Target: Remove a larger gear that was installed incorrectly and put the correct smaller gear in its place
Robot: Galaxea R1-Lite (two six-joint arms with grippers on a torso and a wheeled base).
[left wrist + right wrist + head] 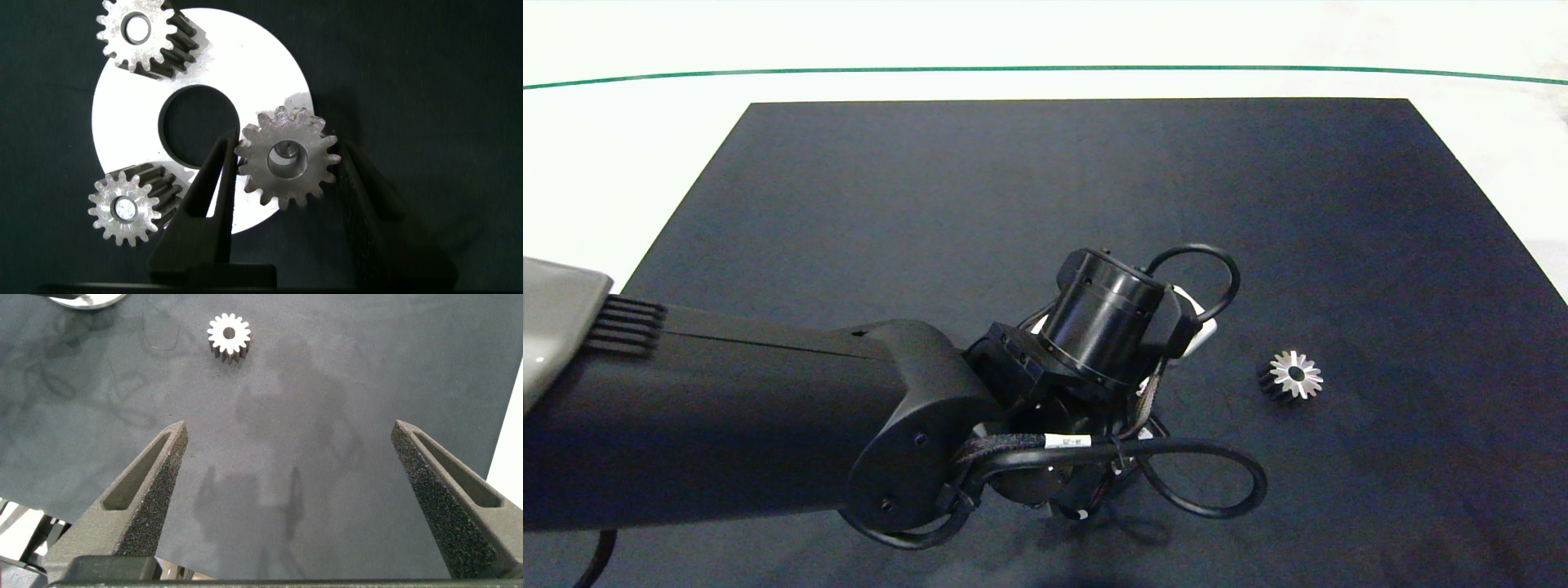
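No readable text, brand, number or sign in any view. Only candidate: small white tag [1067, 442] wrapped on cable beside left arm's wrist joint, dark marks on it too small to make out. Second white tag [1081, 514] just below it on same cable bundle, blank or illegible. Gears and white disc unmarked.

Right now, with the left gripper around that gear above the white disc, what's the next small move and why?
Probably line the held gear up with its pin and lower it. The smaller gear is held between its fingers above the white disc beside two matching gears, which looks like its place, though it isn't seated yet. The larger gear already lies apart on the mat.
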